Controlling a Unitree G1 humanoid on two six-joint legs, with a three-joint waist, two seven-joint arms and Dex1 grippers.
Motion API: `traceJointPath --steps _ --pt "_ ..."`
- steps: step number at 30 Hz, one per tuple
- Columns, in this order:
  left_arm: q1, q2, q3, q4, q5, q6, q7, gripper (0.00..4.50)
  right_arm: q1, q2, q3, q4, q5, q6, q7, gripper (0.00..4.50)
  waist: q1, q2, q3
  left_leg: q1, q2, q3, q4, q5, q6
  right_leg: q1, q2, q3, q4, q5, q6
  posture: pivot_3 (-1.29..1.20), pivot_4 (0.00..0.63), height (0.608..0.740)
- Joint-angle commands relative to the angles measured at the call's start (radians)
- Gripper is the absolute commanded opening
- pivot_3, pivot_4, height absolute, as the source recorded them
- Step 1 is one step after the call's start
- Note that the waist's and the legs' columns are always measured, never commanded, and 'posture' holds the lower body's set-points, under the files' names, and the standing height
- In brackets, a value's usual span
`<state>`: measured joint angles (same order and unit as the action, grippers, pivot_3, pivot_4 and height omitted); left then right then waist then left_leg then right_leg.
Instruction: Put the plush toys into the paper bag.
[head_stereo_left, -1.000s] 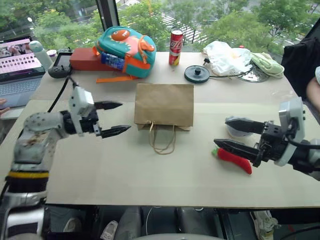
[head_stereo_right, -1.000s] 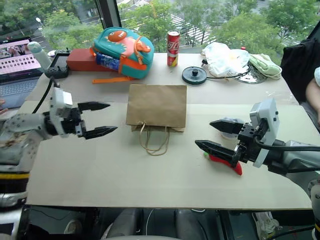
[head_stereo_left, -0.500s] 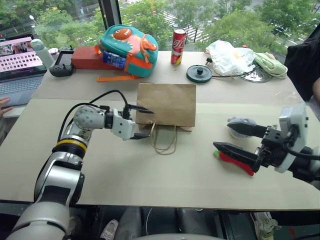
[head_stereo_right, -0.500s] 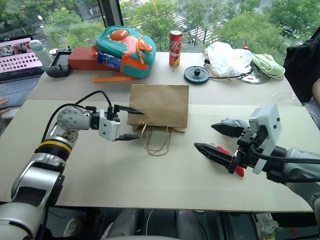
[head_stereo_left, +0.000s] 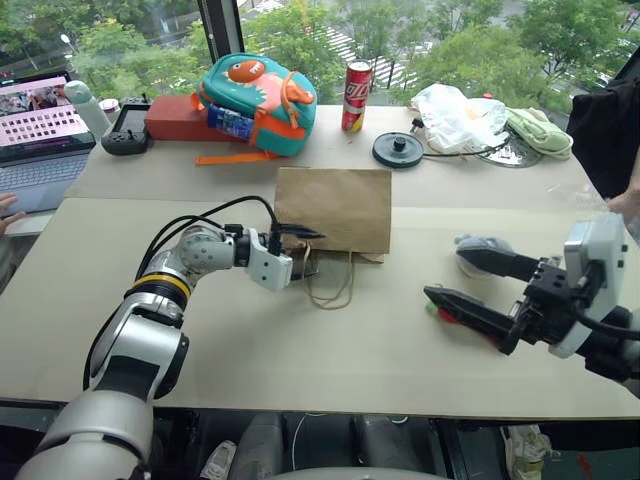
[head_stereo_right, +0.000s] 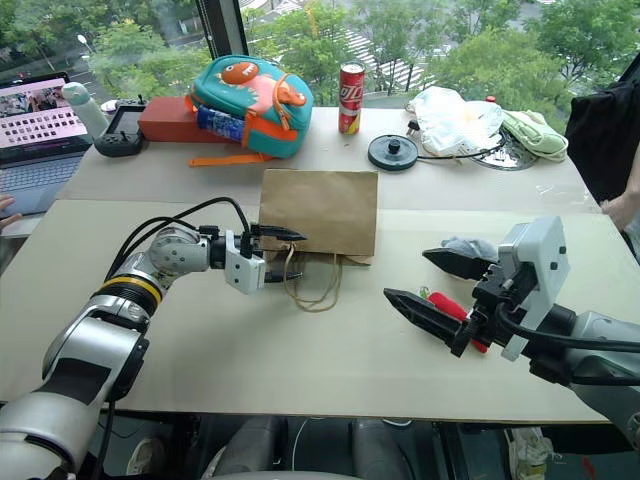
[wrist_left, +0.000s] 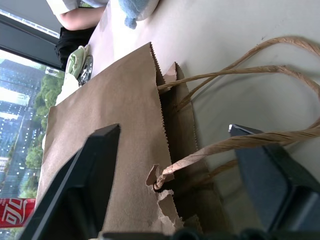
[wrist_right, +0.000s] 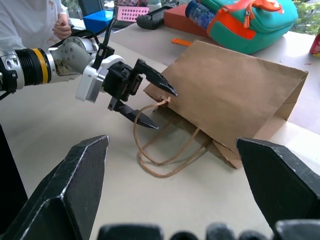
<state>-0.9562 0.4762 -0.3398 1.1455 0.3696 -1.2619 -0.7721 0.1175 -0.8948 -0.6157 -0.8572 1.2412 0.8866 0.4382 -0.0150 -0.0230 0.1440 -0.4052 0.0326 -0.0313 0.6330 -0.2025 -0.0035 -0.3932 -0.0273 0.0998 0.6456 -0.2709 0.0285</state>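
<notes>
Swinging in from the bench's left side since a second ago, the left gripper (head_stereo_left: 300, 252) now brackets the mouth of the paper bag (head_stereo_left: 334, 209), fingers spread, nothing pinched. In the head views, the right gripper (head_stereo_left: 462, 278), fingers wide, hides part of the red chili plush (head_stereo_right: 461, 313) and the grey plush (head_stereo_right: 461, 245).

Left wrist view: thin, floppy kraft, already torn at the cord handle (wrist_left: 227, 145); grip the rim lightly.

Right wrist view: the bag lies flat, its inside unseen.
</notes>
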Motion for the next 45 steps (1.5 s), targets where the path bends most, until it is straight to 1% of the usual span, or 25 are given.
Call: traceJointPath --steps 1,2,6,7,11,12,15,17,19,21,22,24,27,30,32,34,36,39,42,44,45 --pt "-0.026 0.005 -0.012 0.003 0.012 -0.018 0.038 2.02 0.0 -0.016 -0.022 -0.018 0.018 -0.042 -0.004 4.5 0.0 0.0 0.0 0.0 0.0 0.0 0.0 0.0 0.0 0.0 0.0 0.0 0.0 0.0 0.0 0.0 0.15 0.739" --pt "-0.027 0.005 -0.015 0.005 0.013 -0.02 0.042 1.75 0.001 -0.018 -0.019 -0.017 0.016 -0.045 -0.004 4.5 0.0 0.0 0.0 0.0 0.0 0.0 0.0 0.0 0.0 0.0 0.0 0.0 0.0 0.0 0.0 0.0 0.15 0.739" --pt "-0.027 0.011 -0.025 0.009 0.027 -0.018 0.067 0.33 -0.004 -0.02 -0.004 -0.015 0.014 -0.055 -0.006 4.5 0.0 0.0 0.0 0.0 0.0 0.0 0.0 0.0 0.0 0.0 0.0 0.0 0.0 0.0 0.0 0.0 0.15 0.739" --pt "-0.027 0.012 -0.027 0.01 0.029 -0.018 0.072 0.08 -0.004 -0.021 -0.002 -0.014 0.013 -0.056 -0.005 4.5 0.0 0.0 0.0 0.0 0.0 0.0 0.0 0.0 0.0 0.0 0.0 0.0 0.0 0.0 0.0 0.0 0.15 0.739" --pt "-0.026 0.015 -0.033 0.01 0.031 -0.008 0.086 0.08 -0.01 -0.024 0.015 -0.007 0.002 -0.067 -0.005 4.5 0.0 0.0 0.0 0.0 0.0 0.0 0.0 0.0 0.0 0.0 0.0 0.0 0.0 0.0 0.0 0.0 0.15 0.739" --pt "-0.025 0.011 -0.027 0.009 0.008 -0.001 0.07 0.08 -0.015 -0.025 0.02 -0.004 -0.001 -0.071 -0.005 4.5 0.0 0.0 0.0 0.0 0.0 0.0 0.0 0.0 0.0 0.0 0.0 0.0 0.0 0.0 0.0 0.0 0.15 0.739" --pt "-0.022 -0.002 -0.003 -0.006 -0.091 0.028 -0.007 0.08 -0.031 -0.027 0.033 0.009 -0.017 -0.082 -0.005 4.5 -0.001 0.0 0.0 0.0 0.0 0.0 0.0 0.0 0.0 0.0 0.0 0.0 0.0 0.0 0.0 0.0 0.15 0.739" --pt "-0.011 -0.016 0.023 -0.053 -0.218 0.089 -0.11 0.08 -0.04 -0.027 0.036 0.024 -0.028 -0.087 -0.007 4.5 -0.001 0.0 0.0 0.001 0.0 0.0 0.0 0.0 0.0 0.0 0.0 0.0 0.0 0.0 0.0 0.0 0.15 0.739" --pt "0.01 -0.024 0.047 -0.146 -0.364 0.191 -0.233 0.08 -0.04 -0.03 0.032 0.036 -0.042 -0.089 -0.001 4.5 -0.001 0.0 0.0 0.0 0.0 0.0 0.0 0.0 0.0 0.001 0.0 0.0 0.0 0.0 0.0 0.0 0.15 0.739" --pt "0.037 -0.015 0.075 -0.285 -0.498 0.352 -0.334 0.08 -0.043 -0.031 0.027 0.052 -0.058 -0.091 -0.001 4.5 -0.001 0.0 0.0 0.0 0.0 0.0 0.0 0.0 0.0 0.001 0.0 0.0 0.0 0.001 -0.001 0.0 0.15 0.739" --pt "0.05 -0.005 0.088 -0.354 -0.546 0.434 -0.367 0.08 -0.045 -0.031 0.025 0.06 -0.062 -0.09 -0.002 4.5 -0.002 0.0 0.0 0.0 0.0 0.0 0.0 0.0 0.0 0.0 0.0 0.0 0.0 0.001 -0.002 0.0 0.15 0.739" --pt "0.069 0.012 0.114 -0.459 -0.598 0.564 -0.392 0.08 -0.044 -0.032 0.025 0.07 -0.075 -0.089 0.0 4.5 -0.003 0.0 0.0 0.0 0.0 -0.001 0.0 0.0 0.0 0.001 0.0 0.0 0.0 0.001 -0.002 0.0 0.15 0.739" --pt "0.079 0.031 0.147 -0.577 -0.636 0.768 -0.39 0.08 -0.043 -0.032 0.045 0.083 -0.104 -0.084 -0.002 4.5 -0.006 0.0 0.0 0.001 0.0 -0.001 0.0 0.0 0.0 0.001 0.001 0.0 0.001 0.001 -0.001 0.0 0.15 0.739" --pt "0.078 0.024 0.183 -0.666 -0.67 0.969 -0.349 0.08 -0.054 -0.019 0.088 0.091 -0.136 -0.08 -0.021 4.5 -0.006 0.0 0.0 0.002 0.0 -0.001 0.0 0.0 0.0 0.002 0.001 0.0 0.001 0.0 0.001 0.0 0.15 0.739" --pt "0.079 0.016 0.2 -0.704 -0.679 1.053 -0.33 0.08 -0.059 -0.017 0.119 0.093 -0.16 -0.078 -0.026 4.5 -0.006 0.0 0.0 0.003 0.0 -0.001 0.001 0.0 0.0 0.002 0.001 0.0 0.001 -0.001 0.002 0.0 0.15 0.739" --pt "0.087 0.01 0.203 -0.715 -0.662 1.07 -0.328 0.08 -0.1 0.001 0.201 0.094 -0.193 -0.074 -0.052 4.5 -0.006 0.0 0.0 0.002 0.0 -0.002 0.001 0.0 0.0 0.002 0.001 -0.001 0.001 -0.003 0.005 0.0 0.15 0.739" --pt "0.096 0.004 0.205 -0.724 -0.647 1.083 -0.326 0.08 -0.171 0.049 0.3 0.096 -0.209 -0.067 -0.103 4.5 -0.011 0.0 0.0 0.003 0.0 -0.002 0.001 0.0 0.0 0.003 0.001 0.0 0.0 -0.003 0.005 0.0 0.15 0.739" --pt "0.109 -0.002 0.207 -0.741 -0.636 1.095 -0.33 0.08 -0.301 0.171 0.448 0.132 -0.267 -0.033 -0.233 4.5 -0.019 0.0 0.0 0.003 0.001 -0.002 0.0 0.0 0.0 0.002 0.002 0.0 0.001 -0.003 0.004 0.0 0.15 0.739" --pt "0.118 -0.007 0.208 -0.747 -0.629 1.099 -0.331 0.08 -0.389 0.298 0.549 0.186 -0.313 0.005 -0.346 4.5 -0.025 0.0 0.0 0.003 0.001 -0.003 0.0 0.0 0.0 0.002 0.002 0.0 0.001 -0.002 0.002 0.0 0.15 0.739" --pt "0.119 -0.01 0.211 -0.751 -0.63 1.108 -0.33 0.0 -0.406 0.344 0.577 0.205 -0.347 0.02 -0.39 3.97 -0.025 0.0 0.0 0.002 0.001 -0.003 0.0 0.0 0.0 0.002 0.002 0.0 0.001 0.001 -0.002 0.0 0.15 0.739" --pt "0.117 -0.012 0.212 -0.752 -0.63 1.111 -0.329 0.0 -0.406 0.357 0.585 0.205 -0.355 0.023 -0.396 3.84 -0.022 0.0 0.0 0.001 0.001 -0.003 0.0 0.0 0.0 0.001 0.002 0.0 0.0 0.001 -0.002 0.0 0.15 0.739"
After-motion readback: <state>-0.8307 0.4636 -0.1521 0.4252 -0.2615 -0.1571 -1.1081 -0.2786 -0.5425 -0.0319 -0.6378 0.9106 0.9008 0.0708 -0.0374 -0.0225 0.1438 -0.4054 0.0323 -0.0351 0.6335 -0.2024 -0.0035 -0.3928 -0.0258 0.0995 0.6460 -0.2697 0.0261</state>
